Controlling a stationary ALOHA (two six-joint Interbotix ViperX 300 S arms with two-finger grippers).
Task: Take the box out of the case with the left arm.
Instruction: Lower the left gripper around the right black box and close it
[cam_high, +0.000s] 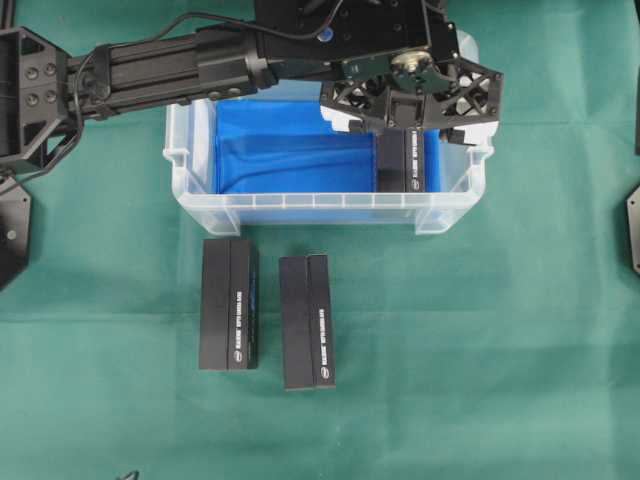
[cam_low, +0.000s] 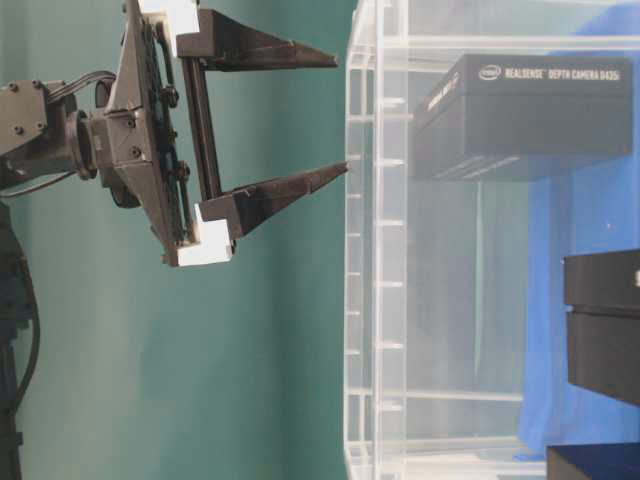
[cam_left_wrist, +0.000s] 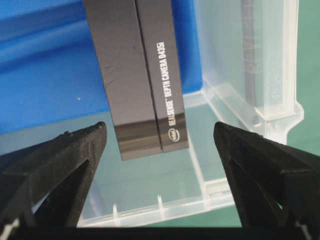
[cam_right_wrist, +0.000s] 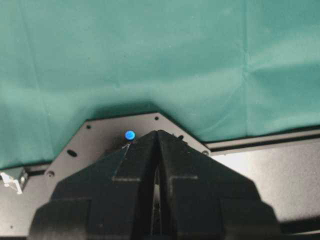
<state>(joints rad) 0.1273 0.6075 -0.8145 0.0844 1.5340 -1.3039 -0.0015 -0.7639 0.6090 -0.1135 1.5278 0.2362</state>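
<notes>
Three black boxes show from overhead: one (cam_high: 401, 160) inside the case (cam_high: 300, 207), and two on the green cloth (cam_high: 500, 350) in front of it, one to the left (cam_high: 228, 304) and one to the right (cam_high: 306, 321). There is one case. Two arms are in view, the left arm (cam_high: 150, 70) and, at the right edge, a part of another (cam_high: 633, 230).

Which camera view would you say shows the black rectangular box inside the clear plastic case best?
The left wrist view: the black rectangular box fills it, label legible. Overhead, the arm half hides it; the table-level view sees it through plastic; the right wrist view misses it.
</notes>
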